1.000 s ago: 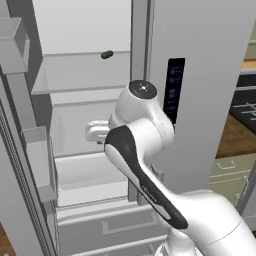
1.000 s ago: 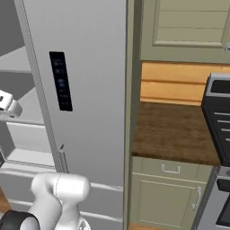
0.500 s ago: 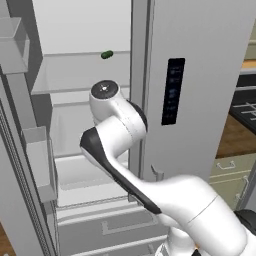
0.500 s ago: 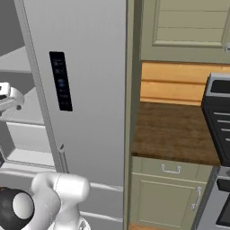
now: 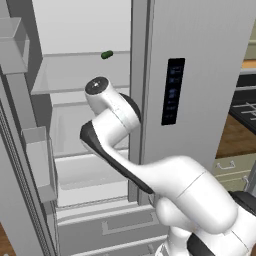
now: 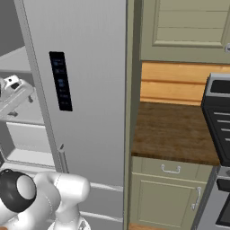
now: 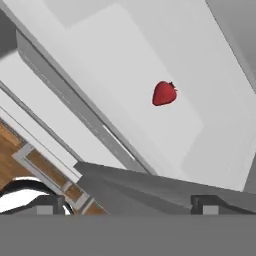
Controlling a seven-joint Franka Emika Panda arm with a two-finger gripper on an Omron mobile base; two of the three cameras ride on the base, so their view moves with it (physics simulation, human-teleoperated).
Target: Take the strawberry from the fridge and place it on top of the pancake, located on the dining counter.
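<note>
- The strawberry (image 7: 164,93) lies alone on a white shelf floor inside the fridge (image 5: 200,75), its green-capped end turned toward the upper right of the hand view, so its long axis runs slantwise across that picture.
- Nothing touches it; the shelf around it is bare, and a grey shelf lip runs diagonally past it on the lower-left side.
- From the gripper (image 7: 127,202), the fruit sits ahead and a little to the right of the midline between the two fingertips, well apart from them.
- The coming move, as I judge it, turns on this: the hand must travel forward along its own line of sight and shift slightly right to bring the berry between the fingers.
- The fingertips (image 7: 210,204) stand far apart at the bottom of the hand view, so the gripper is spread wide and carries nothing.
- In the left base view the white arm bends into the open left compartment, its wrist deep in the cavity above a white drawer (image 5: 90,172).
- A small dark green item (image 5: 106,54) rests on a higher shelf, far back; it isn't the target.
- The task is at its early reaching stage: nothing is picked yet.
</note>
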